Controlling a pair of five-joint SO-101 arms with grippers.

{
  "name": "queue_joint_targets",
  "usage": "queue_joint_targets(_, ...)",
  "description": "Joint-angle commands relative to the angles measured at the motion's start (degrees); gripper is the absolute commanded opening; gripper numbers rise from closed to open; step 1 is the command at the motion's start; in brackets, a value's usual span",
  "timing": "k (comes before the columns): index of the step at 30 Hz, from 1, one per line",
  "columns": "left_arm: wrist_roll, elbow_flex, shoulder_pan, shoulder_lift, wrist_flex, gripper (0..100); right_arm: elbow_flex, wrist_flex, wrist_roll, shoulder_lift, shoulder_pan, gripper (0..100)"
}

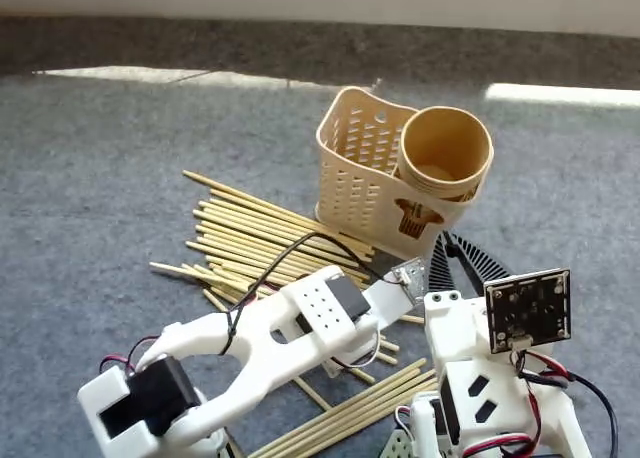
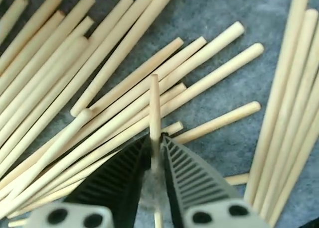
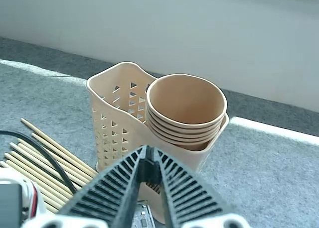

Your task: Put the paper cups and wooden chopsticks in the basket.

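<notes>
The left pincer (image 2: 155, 138) was shut tight on one stick (image 2: 154, 106). It held the stick near one end, and the rest of the stick ran back under the hand. Under it lay the pile of sticks (image 2: 99, 113), spread every which way on the grey carpet (image 2: 224, 19). I could not tell if the held stick was up off the pile or touching it.

The good way to do this step seemed to be a straight lift first, so the long end would not drag the other sticks around. Then the stick would need to tip so one end pointed down into the basket (image 1: 350, 168). The grip was near the end, so the stick might swing. A slow move would be safer.

The cups (image 1: 445, 153) sat stacked in one side of the basket. The free side beside them looked like the spot to aim for.

The right pincer (image 3: 148, 156) was shut with nothing in it, close in front of the basket. The stick should come in clear of it.
</notes>
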Motion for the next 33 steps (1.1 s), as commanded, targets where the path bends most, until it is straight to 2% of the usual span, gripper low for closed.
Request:
queue_joint_targets(1,-0.35,-1.54,-1.01,-6.99,2.29,1,0.04,-1.71,-0.70,-0.13,-0.31,0.6)
queue_joint_targets(10,-0.35,-3.03,-9.89,-21.05,3.96,1,0.13,-1.71,-0.70,-0.13,-0.31,0.6)
queue_joint_targets(19,-0.35,-14.11,-16.48,-29.32,8.00,1,0.13,-1.63,-0.70,-0.22,-0.22,0.6)
queue_joint_targets(33,-0.26,-40.40,-17.36,-29.67,7.56,1,0.13,-1.63,-0.70,-0.22,-0.22,0.6)
